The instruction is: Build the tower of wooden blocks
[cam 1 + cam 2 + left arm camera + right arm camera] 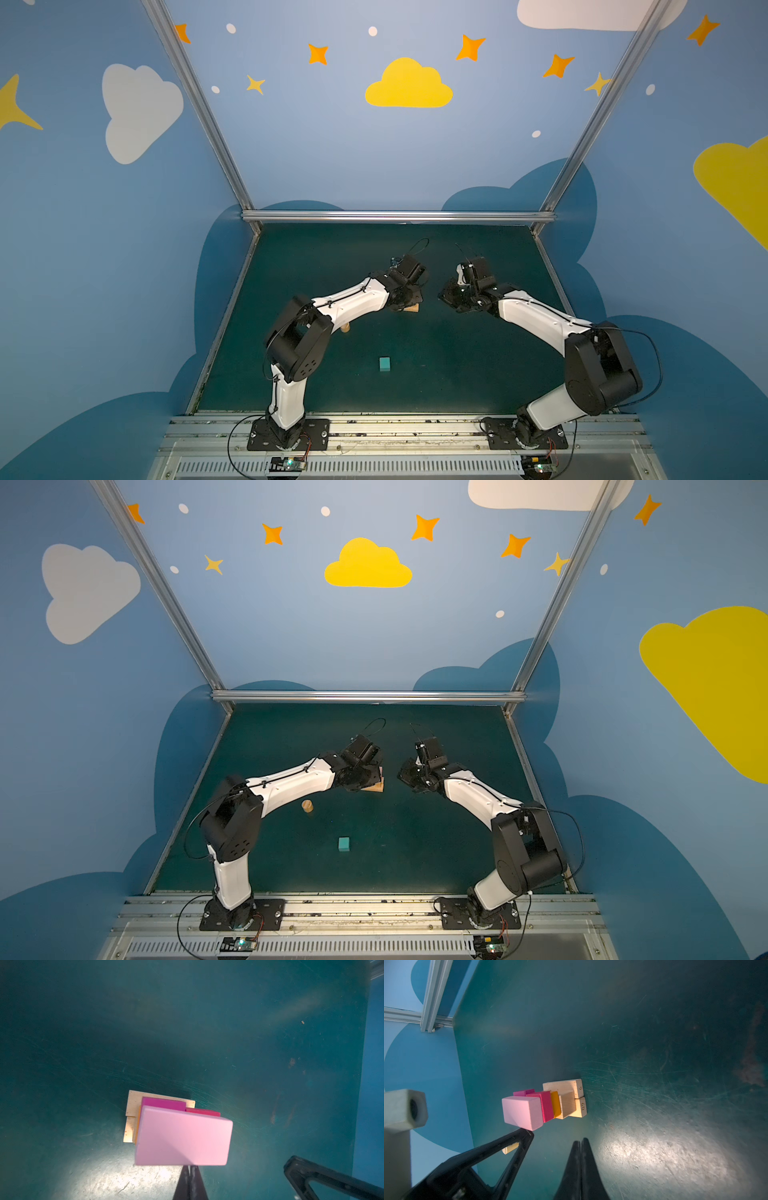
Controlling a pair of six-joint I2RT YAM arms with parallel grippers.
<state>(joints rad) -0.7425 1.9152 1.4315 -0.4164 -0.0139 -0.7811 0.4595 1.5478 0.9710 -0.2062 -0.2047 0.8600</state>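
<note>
The tower (566,1105), topped by the pink oblong (521,1112), stands near the closed right gripper (580,1140).

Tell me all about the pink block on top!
The pink block is a smooth, painted-looking oblong with softly rounded edges. It lies flat as the top layer of the tower, resting on the magenta cube and red cube. The shut left gripper points at one edge; touching or not, I cannot tell.
</note>
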